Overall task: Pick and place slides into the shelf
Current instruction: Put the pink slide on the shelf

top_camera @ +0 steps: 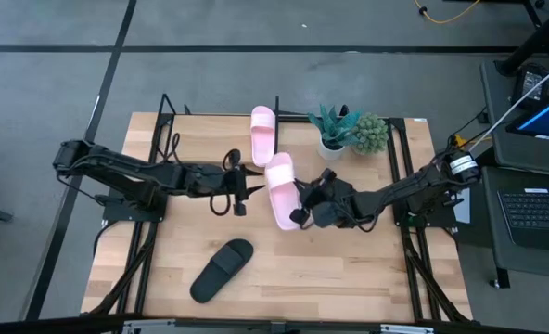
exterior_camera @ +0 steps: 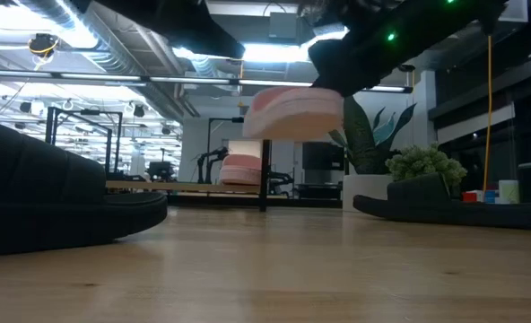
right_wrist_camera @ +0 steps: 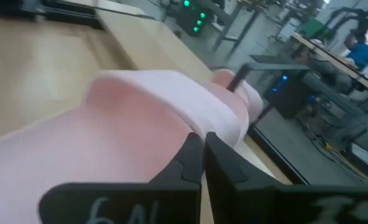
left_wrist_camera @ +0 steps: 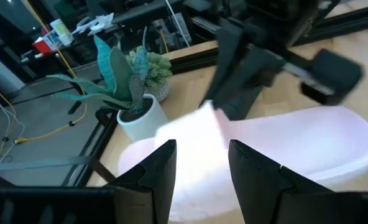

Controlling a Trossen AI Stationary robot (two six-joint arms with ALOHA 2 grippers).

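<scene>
1. Slide, pink (top_camera: pixel 281 191): airborne just in front of shelf (top_camera: pixel 172 109), pinched in right tool (top_camera: pixel 301 210); thin edge grip may slip.
2. Left tool (top_camera: pixel 241 185): fingers apart, near slide; collision risk.

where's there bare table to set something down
Free: the near right corner of the table, right of the black slide, and the near left strip beside it. Crowded: the middle, where the right gripper holds a pink slide by the open left gripper, and the back by the plants.
</scene>
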